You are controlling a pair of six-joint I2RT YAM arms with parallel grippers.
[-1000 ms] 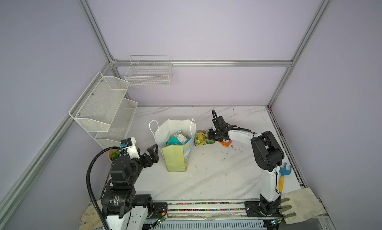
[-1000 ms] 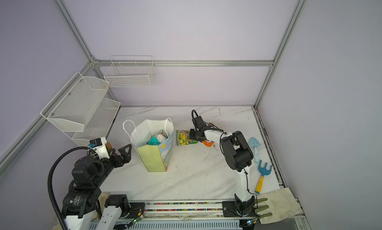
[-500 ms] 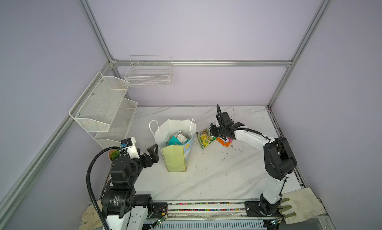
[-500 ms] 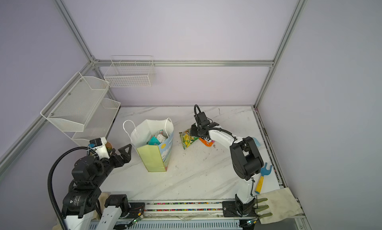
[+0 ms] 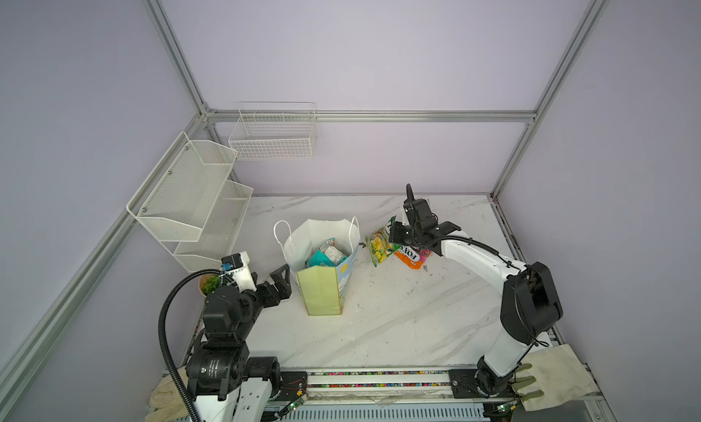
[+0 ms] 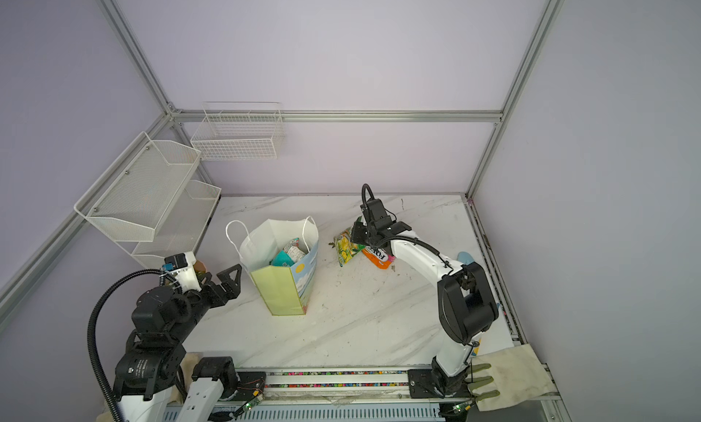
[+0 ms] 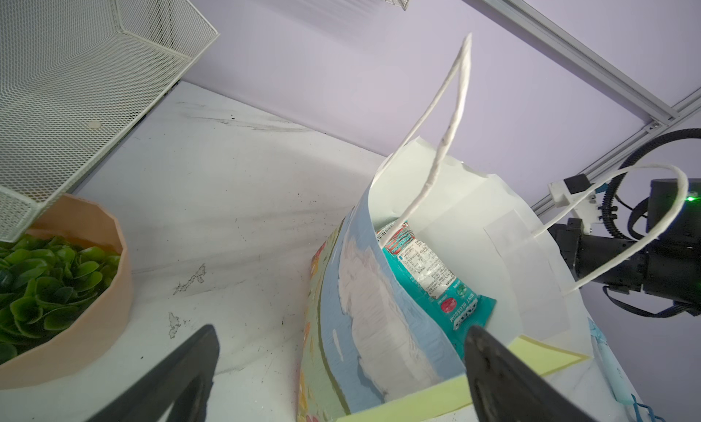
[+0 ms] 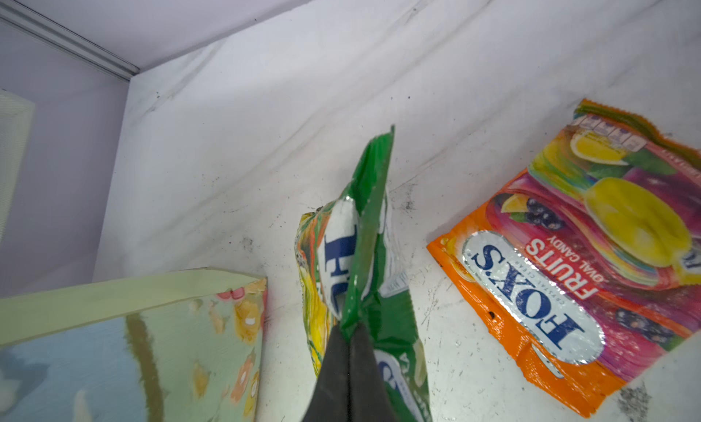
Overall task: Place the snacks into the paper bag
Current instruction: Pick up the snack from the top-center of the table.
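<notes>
Green-yellow snack packet (image 8: 364,226) is dangling from my right end effector (image 8: 351,334), clamped tight on its edge, paper bag (image 8: 132,325) standing just beside, while my left end effector (image 7: 341,331) is gaping wide, empty.

Robot lab cell: aluminium frame (image 5: 379,116), lilac walls (image 5: 360,52), marble tabletop (image 5: 379,317)

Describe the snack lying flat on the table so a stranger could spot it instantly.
Find the paper bag standing mid-table. Beside it the right end effector pinches a green-yellow packet. Just past that lies the orange packet: flat on the table, lettered FOX'S.
</notes>
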